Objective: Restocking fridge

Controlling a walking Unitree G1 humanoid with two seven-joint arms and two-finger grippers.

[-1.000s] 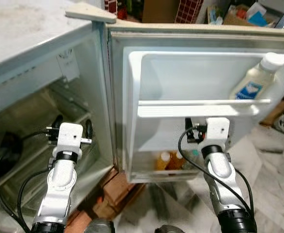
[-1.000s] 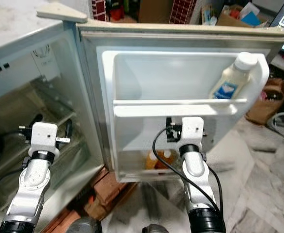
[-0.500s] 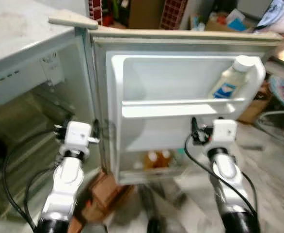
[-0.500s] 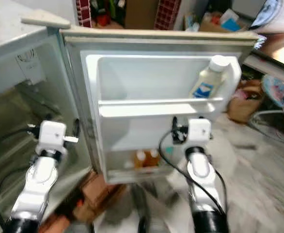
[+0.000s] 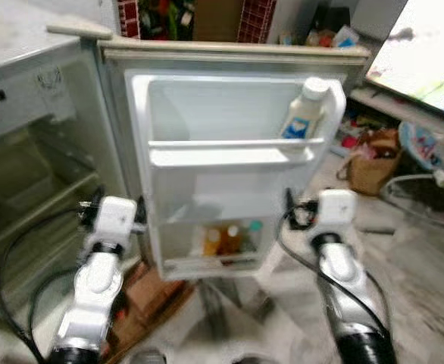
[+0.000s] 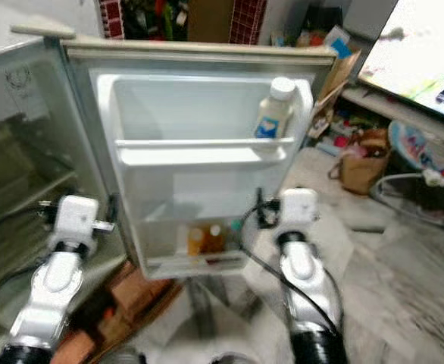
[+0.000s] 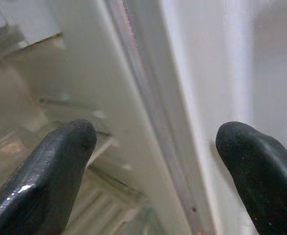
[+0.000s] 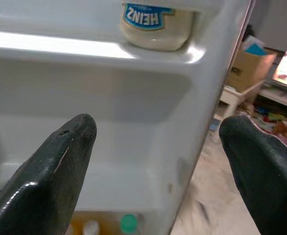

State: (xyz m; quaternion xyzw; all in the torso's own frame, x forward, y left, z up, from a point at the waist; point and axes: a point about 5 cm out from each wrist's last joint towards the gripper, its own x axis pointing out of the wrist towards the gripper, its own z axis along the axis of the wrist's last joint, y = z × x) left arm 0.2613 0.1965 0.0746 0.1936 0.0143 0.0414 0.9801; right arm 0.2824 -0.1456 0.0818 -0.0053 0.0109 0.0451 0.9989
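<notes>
The fridge door (image 5: 229, 163) stands wide open, its white inner side facing the robot, and everything else can be placed against it. In the door's upper shelf (image 5: 229, 152), at the end farthest from the hinge, a white sauce bottle (image 5: 304, 114) with a blue label and white cap stands upright; from the right wrist camera the same bottle (image 8: 155, 27) carries a Heinz label. Down in the door's lowest shelf sit a few small bottles (image 5: 226, 240), orange ones and one with a green cap, close together. The left claw (image 7: 153, 161) is up at the hinge side of the door, its two black fingers (image 7: 40, 176) spread wide and holding nothing, the door's edge and seal running between them. The right claw (image 8: 155, 161) is raised in front of the door's outer edge, below the upper shelf, fingers (image 8: 45, 171) likewise wide apart and empty. Beyond the hinge lies the open fridge cabinet (image 5: 32, 174) with its pale shelves. On the far side of the door from the cabinet, a brown bag (image 5: 370, 152) sits on the marbled floor (image 5: 426, 258), with clutter and boxes behind the door's top edge.
</notes>
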